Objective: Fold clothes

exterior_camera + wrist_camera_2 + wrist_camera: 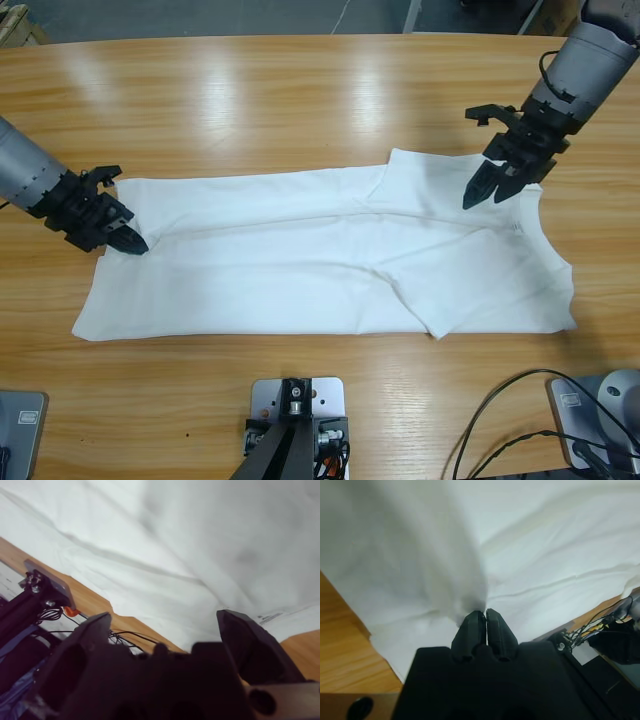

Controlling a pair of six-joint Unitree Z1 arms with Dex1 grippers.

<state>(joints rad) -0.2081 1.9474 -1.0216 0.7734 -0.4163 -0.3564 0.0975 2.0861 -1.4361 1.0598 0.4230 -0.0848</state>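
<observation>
so on my feed the t-shirt point(330, 265) is lying flat across the wooden worktop point(300, 90), folded lengthwise into a long strip. my left end effector point(128, 238) is clamped on the cloth at the strip's left end, jaws pinched together with fabric bunched up between them. my right end effector point(492, 185) hovers over the collar end, jaws spread wide, holding nothing.

Matt cotton T-shirt point(330, 270), glossy wooden table point(300, 90)
</observation>
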